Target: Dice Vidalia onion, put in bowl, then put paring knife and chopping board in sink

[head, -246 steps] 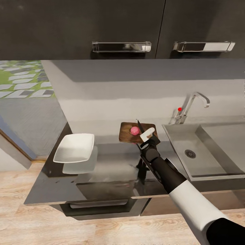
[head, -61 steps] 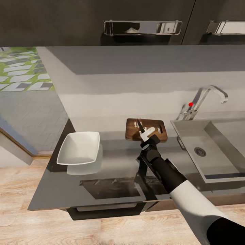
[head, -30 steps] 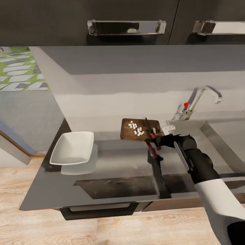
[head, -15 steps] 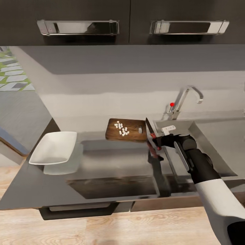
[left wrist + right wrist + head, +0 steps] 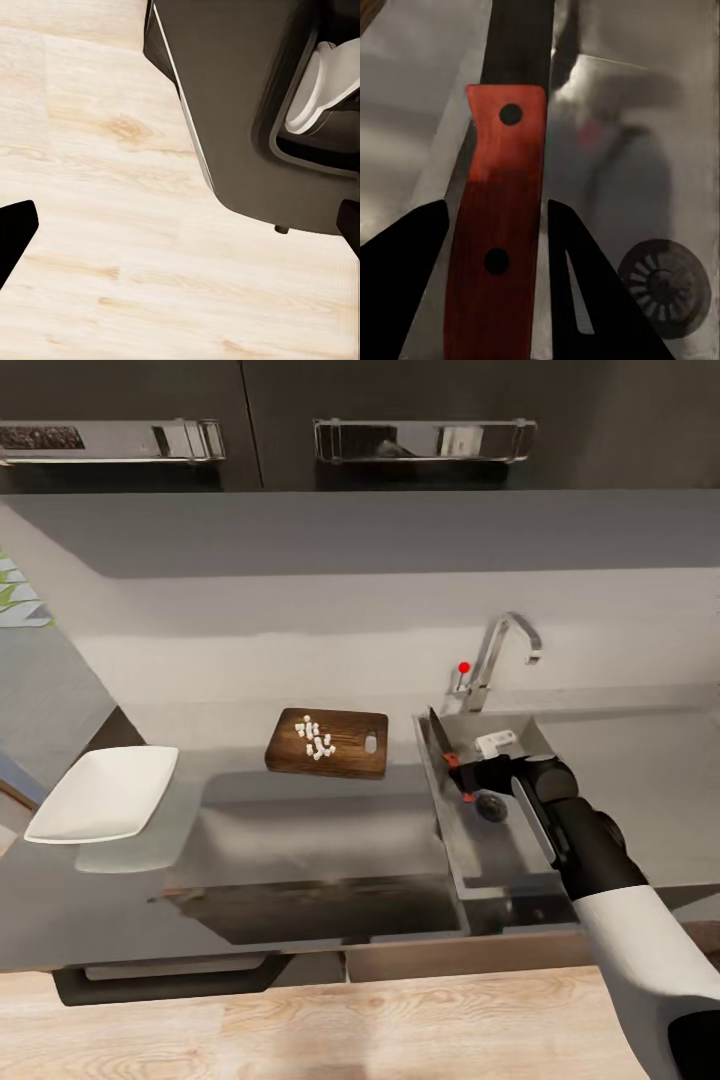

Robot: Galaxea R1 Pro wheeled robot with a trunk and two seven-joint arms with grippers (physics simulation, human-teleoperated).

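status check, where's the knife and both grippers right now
Right gripper shut on paring knife, held over the sink. Left gripper open above the floor. Diced onion on chopping board. Nothing in the way.

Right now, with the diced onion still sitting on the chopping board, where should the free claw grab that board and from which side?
Grip the chopping board by its right short edge, near the handle hole, coming from the sink side. The diced onion sits toward the left half, so that end is bare, and the board lies flat on the countertop.

Paring knife (image 5: 499, 225) blade tip and handle butt cut off by frame; sink (image 5: 470, 840) drain partly hidden behind right gripper (image 5: 468, 772).
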